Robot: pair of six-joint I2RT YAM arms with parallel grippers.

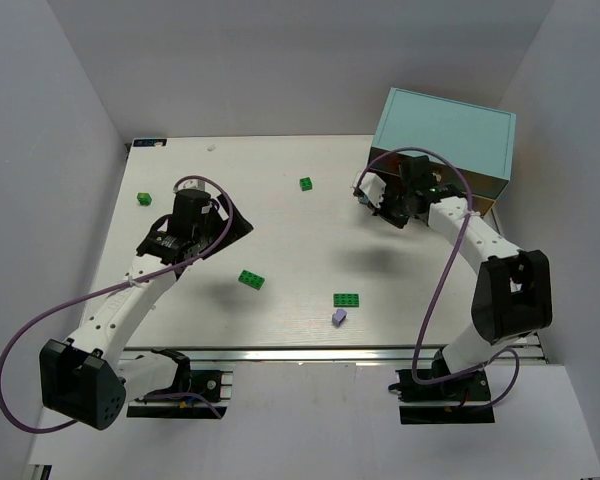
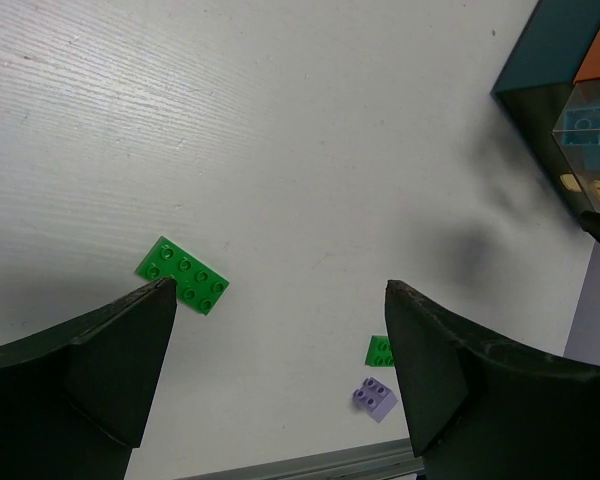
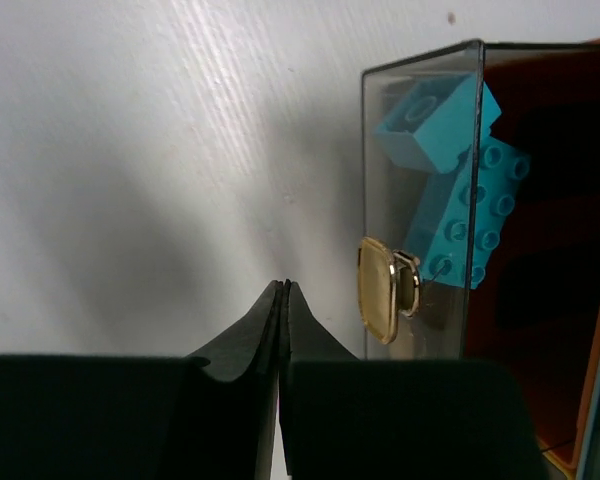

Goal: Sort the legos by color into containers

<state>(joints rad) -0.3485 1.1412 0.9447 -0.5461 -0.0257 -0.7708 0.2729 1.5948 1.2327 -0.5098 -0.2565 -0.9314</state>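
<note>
Loose legos lie on the white table: green ones (image 1: 251, 279), (image 1: 346, 299), (image 1: 306, 183), (image 1: 144, 198) and a lavender one (image 1: 339, 316). My left gripper (image 2: 278, 287) hovers open and empty above the table. Below it I see a green plate (image 2: 183, 273), a green brick (image 2: 379, 350) and the lavender brick (image 2: 374, 397). My right gripper (image 3: 283, 286) is shut on nothing, just left of the tan handle (image 3: 380, 290) of a clear drawer (image 3: 420, 120). That drawer holds cyan bricks (image 3: 450, 190). The containers sit in the teal cabinet (image 1: 445, 140).
The cabinet stands at the back right against the wall. White walls close in the table on the left, back and right. A metal rail (image 1: 320, 352) runs along the near edge. Purple cables (image 1: 440, 280) hang from both arms.
</note>
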